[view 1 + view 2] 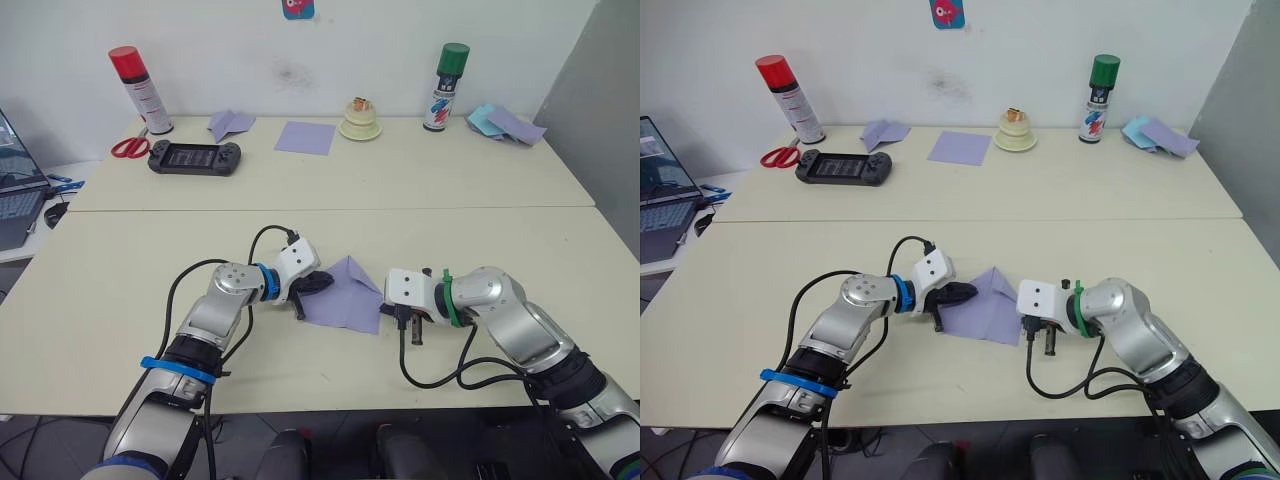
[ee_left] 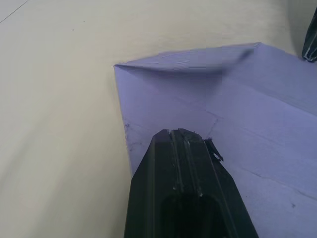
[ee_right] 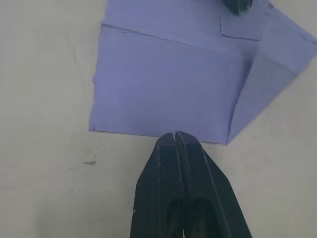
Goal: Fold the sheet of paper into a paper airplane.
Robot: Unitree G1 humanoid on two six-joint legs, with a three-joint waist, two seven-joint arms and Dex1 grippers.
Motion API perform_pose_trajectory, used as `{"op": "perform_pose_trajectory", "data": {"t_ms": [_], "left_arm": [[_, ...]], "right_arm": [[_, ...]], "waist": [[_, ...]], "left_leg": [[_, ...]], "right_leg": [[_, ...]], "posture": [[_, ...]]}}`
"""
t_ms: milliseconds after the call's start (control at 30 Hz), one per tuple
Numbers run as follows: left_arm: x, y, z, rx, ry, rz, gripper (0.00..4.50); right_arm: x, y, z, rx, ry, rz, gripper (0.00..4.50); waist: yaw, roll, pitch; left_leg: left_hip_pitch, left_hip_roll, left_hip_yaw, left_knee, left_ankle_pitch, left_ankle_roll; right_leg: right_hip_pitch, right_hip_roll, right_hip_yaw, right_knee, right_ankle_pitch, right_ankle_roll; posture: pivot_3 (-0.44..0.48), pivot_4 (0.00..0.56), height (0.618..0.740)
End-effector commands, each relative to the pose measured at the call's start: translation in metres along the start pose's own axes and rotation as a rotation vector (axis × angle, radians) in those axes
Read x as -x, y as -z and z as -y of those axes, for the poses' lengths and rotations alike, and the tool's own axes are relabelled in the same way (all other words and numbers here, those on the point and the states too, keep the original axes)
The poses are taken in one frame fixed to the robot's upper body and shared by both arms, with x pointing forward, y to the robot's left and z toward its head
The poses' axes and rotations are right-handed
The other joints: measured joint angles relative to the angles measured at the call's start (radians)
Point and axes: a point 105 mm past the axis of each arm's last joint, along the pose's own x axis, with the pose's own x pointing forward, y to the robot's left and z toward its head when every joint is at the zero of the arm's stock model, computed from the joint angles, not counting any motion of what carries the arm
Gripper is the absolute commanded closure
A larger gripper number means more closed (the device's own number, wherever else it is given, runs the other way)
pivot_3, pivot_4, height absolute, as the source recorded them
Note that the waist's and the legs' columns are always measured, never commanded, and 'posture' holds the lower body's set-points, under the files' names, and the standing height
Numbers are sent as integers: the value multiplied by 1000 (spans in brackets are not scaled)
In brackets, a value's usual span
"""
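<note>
Left eye view gives us the sheet of paper (image 1: 345, 296) lying flat on the near half of the cream surface (image 1: 150, 250), between our two grippers. Two of its corners are folded over, so the outline comes to a point aimed at the far side, and the sheet widens toward its near straight edge. We see straight crease lines across it in the left wrist view.

Our left gripper (image 1: 314, 284) sits at the sheet's left edge with its fingers pressed together, tips resting on the paper; we cannot tell whether any paper is pinched between them. Our right gripper (image 3: 176, 135) is just beside the sheet's right edge, fingers closed together and holding nothing, tips touching the surface at the paper's border.

Counting outward, we have one sheet under work. At the far side lie one smooth lavender square (image 1: 305, 137), one small lavender folded wedge (image 1: 230, 124) to its left, and, at the far right, one pile of pale blue paper (image 1: 484, 120) with a lavender piece on top. Two spray cans stand at the far edge: a red-capped can (image 1: 141, 90) on the left and a green-capped can (image 1: 445, 87) on the right. Between them stands one small cream dish (image 1: 360, 120). On the far left lie one pair of red scissors (image 1: 129, 147) and one black handheld console (image 1: 194, 156).
</note>
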Motion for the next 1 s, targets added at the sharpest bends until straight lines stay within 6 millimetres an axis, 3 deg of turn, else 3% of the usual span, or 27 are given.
{"op": "perform_pose_trajectory", "data": {"t_ms": [33,367,633,767,1000], "left_arm": [[-6,29,17,55,52,-101,4444],[-6,29,16,85,42,-89,4444],[-4,29,14,85,36,-91,4444],[-4,28,16,87,40,-89,4444],[-4,26,13,104,36,-80,4444]], "right_arm": [[2,-16,6,23,18,47,4500],[3,-28,11,22,42,89,4500],[23,-31,-22,-30,-52,157,4500],[17,-28,-38,-69,-49,156,4500],[2,-24,-48,-137,36,146,4500]], "waist": [[0,0,0],[2,0,0],[6,0,0],[5,0,0],[6,0,0]], "left_leg": [[0,0,0,0,0,0],[0,0,0,0,0,0],[-1,0,-1,0,0,0],[-1,0,0,0,0,0],[-1,0,0,0,0,0]], "right_leg": [[0,0,0,0,0,0],[0,0,0,0,0,-1],[0,0,0,0,0,0],[0,0,0,0,0,0],[0,0,0,0,-1,2]], "posture": [[0,150,740],[0,150,740],[0,150,740],[0,150,740],[0,150,740]]}}
